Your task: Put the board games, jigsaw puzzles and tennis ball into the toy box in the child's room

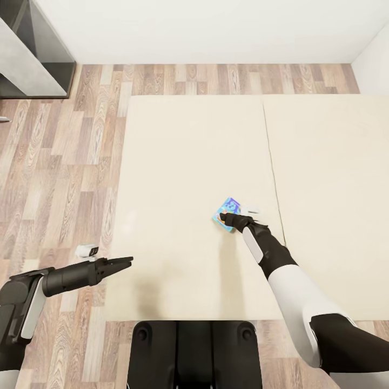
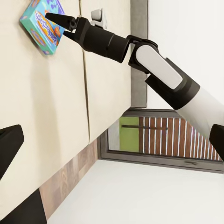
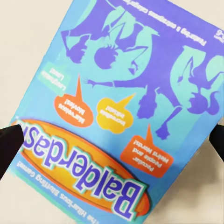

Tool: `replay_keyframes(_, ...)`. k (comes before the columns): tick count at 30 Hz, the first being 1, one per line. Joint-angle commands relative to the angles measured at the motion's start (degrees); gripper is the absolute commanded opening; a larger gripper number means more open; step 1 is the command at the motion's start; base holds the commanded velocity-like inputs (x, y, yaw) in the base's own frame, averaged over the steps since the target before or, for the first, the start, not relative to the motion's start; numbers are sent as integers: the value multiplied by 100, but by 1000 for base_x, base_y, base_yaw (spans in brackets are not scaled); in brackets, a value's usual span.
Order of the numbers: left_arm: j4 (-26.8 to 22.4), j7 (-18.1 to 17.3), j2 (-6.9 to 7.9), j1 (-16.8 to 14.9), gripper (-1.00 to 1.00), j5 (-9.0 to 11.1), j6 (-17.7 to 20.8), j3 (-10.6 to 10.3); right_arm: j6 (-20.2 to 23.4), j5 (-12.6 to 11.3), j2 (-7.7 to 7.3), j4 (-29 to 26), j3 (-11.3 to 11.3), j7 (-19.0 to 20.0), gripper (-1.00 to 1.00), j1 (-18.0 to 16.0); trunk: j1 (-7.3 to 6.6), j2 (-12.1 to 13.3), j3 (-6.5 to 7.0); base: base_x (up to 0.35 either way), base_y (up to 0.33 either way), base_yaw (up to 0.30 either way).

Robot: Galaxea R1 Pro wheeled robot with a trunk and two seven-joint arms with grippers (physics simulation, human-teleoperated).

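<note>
A blue and teal Balderdash board game (image 1: 230, 207) lies flat on the cream bed (image 1: 189, 151), near its middle seam. My right gripper (image 1: 227, 218) hovers right over the box's near edge, open. In the right wrist view the box (image 3: 121, 107) sits close under the camera, with one dark fingertip (image 3: 9, 144) at each side of it. The left wrist view shows the right gripper (image 2: 59, 25) just above the box (image 2: 39, 30), jaws apart. My left gripper (image 1: 128, 262) hangs open over the bed's left edge, holding nothing.
Wooden floor (image 1: 65, 162) runs along the bed's left and far sides. A grey shelf unit (image 1: 32, 59) stands at the far left by the white wall. My base (image 1: 194, 351) is against the bed's near edge. A window (image 2: 154, 135) appears in the left wrist view.
</note>
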Motion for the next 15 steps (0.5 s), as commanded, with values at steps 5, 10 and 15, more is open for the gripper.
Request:
replay_keyframes(5,0,-14,2,-1,100,9,60,1,24,-50,-2,-9,19,-33,100,-1,3,-9,-6,0,40,0)
replay_keyframes(10,0,-11,-5,-1,100,10,60,1,24,-55,-5,-9,18,-33,100,-1,3,-9,-6,0,11,0)
replay_keyframes(15,0,-13,-7,-1,100,8,60,1,30,-59,19,-31,25,-29,100,5,3,-9,-6,0,32,0)
